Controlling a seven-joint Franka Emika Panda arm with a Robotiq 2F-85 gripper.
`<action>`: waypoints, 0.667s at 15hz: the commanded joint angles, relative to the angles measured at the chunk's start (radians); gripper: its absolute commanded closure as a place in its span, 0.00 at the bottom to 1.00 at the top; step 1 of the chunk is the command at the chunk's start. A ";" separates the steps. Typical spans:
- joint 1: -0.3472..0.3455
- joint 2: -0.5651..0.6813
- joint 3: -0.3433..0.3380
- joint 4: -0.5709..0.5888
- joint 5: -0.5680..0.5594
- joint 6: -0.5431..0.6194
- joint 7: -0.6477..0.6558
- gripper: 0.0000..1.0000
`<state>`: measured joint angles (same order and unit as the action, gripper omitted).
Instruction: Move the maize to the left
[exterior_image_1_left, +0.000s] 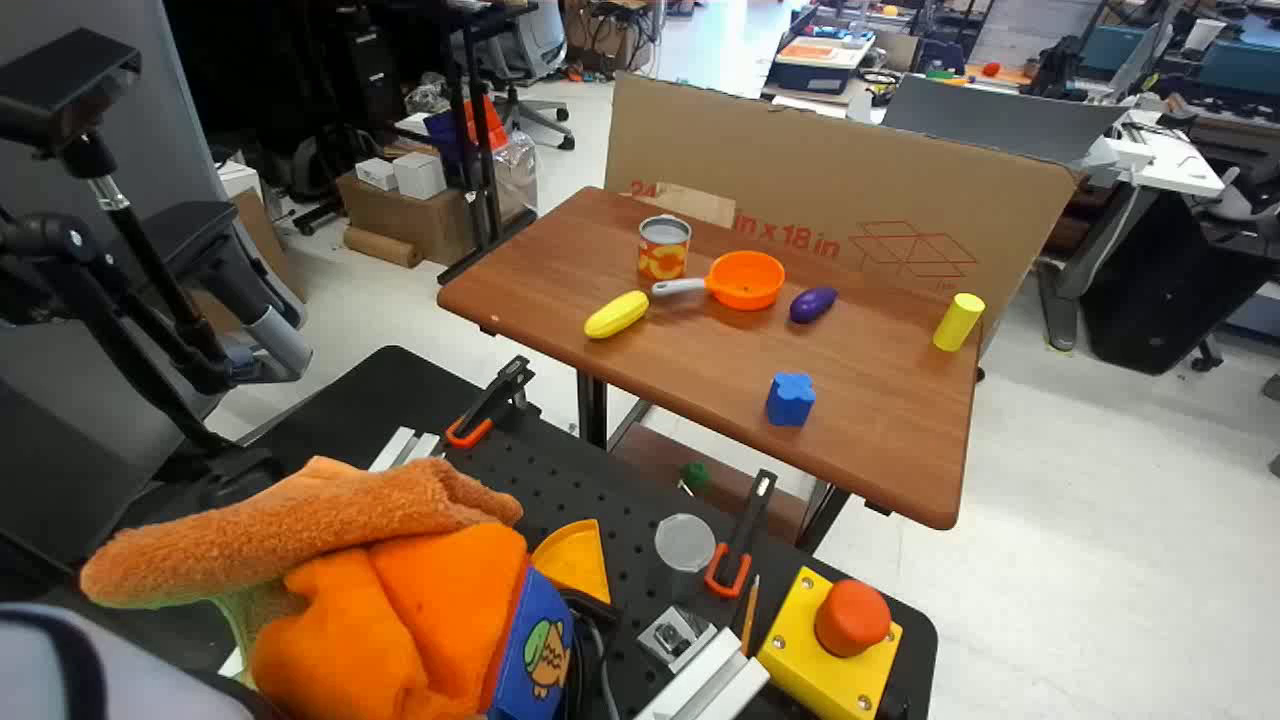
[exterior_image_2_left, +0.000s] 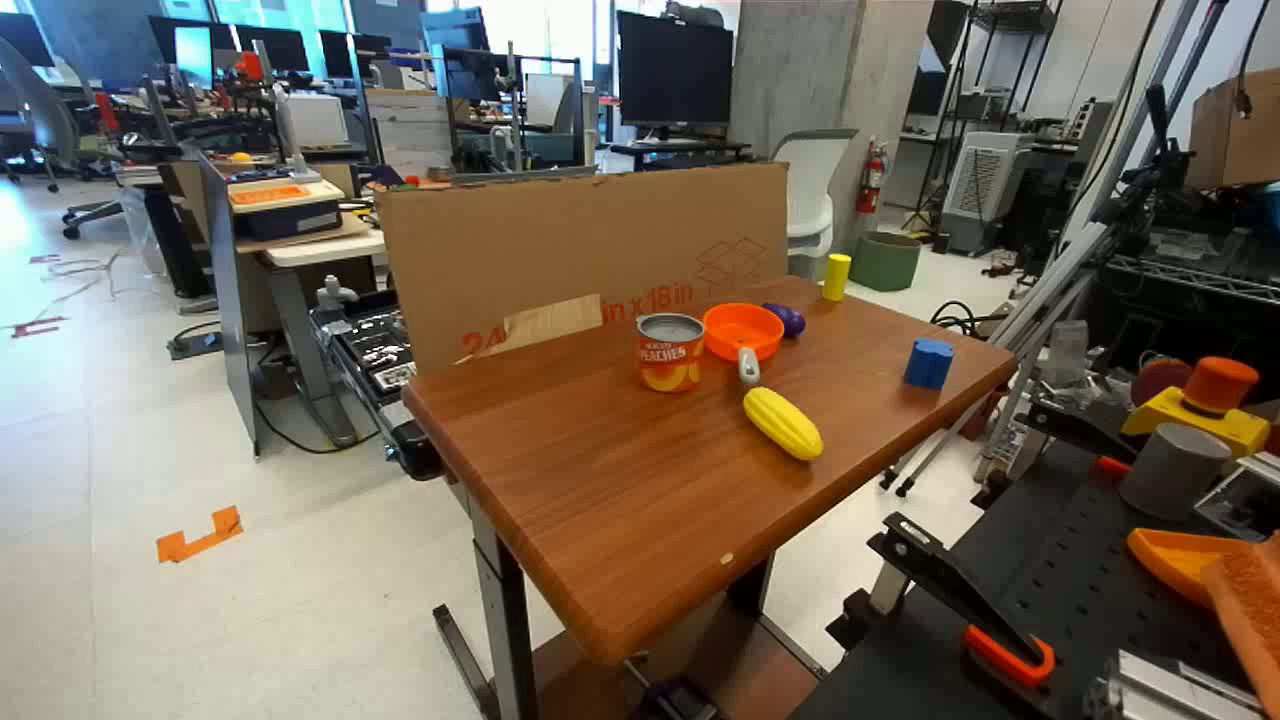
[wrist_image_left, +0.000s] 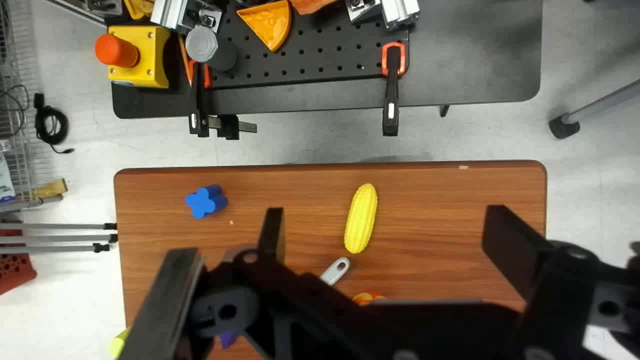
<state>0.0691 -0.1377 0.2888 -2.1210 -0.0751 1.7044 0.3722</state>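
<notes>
The maize, a bright yellow ribbed toy cob with rounded ends, lies on the brown table (exterior_image_1_left: 860, 400) near its long edge. It shows in both exterior views (exterior_image_1_left: 616, 315) (exterior_image_2_left: 783, 424) and in the wrist view (wrist_image_left: 361, 218). One end lies close to the grey handle (wrist_image_left: 335, 271) of the orange pan (exterior_image_1_left: 747, 290), with a small gap. My gripper (wrist_image_left: 388, 240) shows only in the wrist view, its fingers wide apart and nothing between them. It is above the table, apart from the maize, which appears in the gap between the fingers, nearer the left one.
A peach can (exterior_image_2_left: 670, 355) stands beside the orange pan. A purple eggplant (exterior_image_1_left: 813, 304), a blue flower-shaped block (exterior_image_1_left: 790, 402) and an upright yellow cylinder (exterior_image_1_left: 958, 322) are also on the table. A cardboard sheet (exterior_image_1_left: 800, 160) stands along the far edge. A black bench (wrist_image_left: 325, 95) with clamps is across a gap.
</notes>
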 joint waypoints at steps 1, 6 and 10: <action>0.033 0.002 -0.031 0.002 -0.004 -0.002 0.004 0.00; 0.033 0.002 -0.031 0.003 -0.004 -0.002 0.004 0.00; 0.027 0.022 -0.040 0.005 -0.002 0.022 0.002 0.00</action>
<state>0.0714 -0.1377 0.2855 -2.1202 -0.0752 1.7050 0.3722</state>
